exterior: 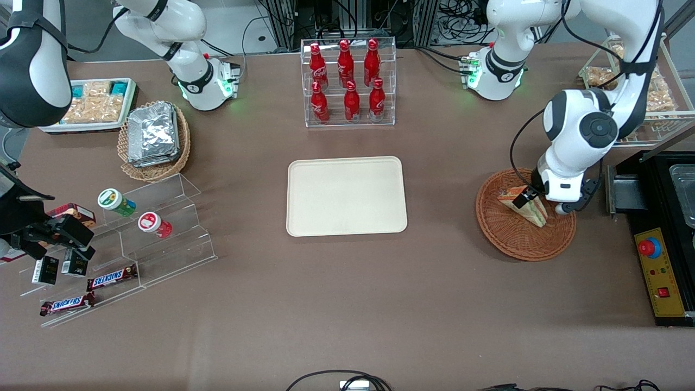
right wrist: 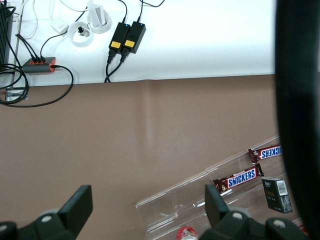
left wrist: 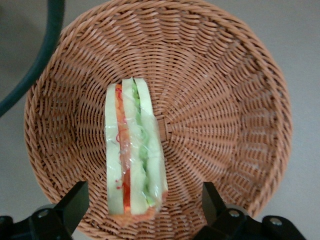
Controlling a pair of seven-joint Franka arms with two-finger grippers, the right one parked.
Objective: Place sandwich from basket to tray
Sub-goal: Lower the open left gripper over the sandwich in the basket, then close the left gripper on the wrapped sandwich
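The sandwich (exterior: 535, 213) lies in the round reddish-brown wicker basket (exterior: 516, 247), a clear-wrapped wedge of white bread with orange and green layers (left wrist: 132, 150). My left gripper (exterior: 542, 205) hangs low over the basket (left wrist: 225, 100) and is open. Its black fingers (left wrist: 75, 197) stand wide on either side of the sandwich's broad end without touching it (left wrist: 142, 200). The cream-beige tray (exterior: 346, 195) sits bare at mid-table, well away from the basket toward the parked arm's end.
A clear rack of red bottles (exterior: 347, 81) stands farther from the camera than the tray. A black control box with a red button (exterior: 659, 271) lies beside the basket. A tan basket of foil packs (exterior: 155, 138) and acrylic steps with snack bars (exterior: 136, 239) sit toward the parked arm's end.
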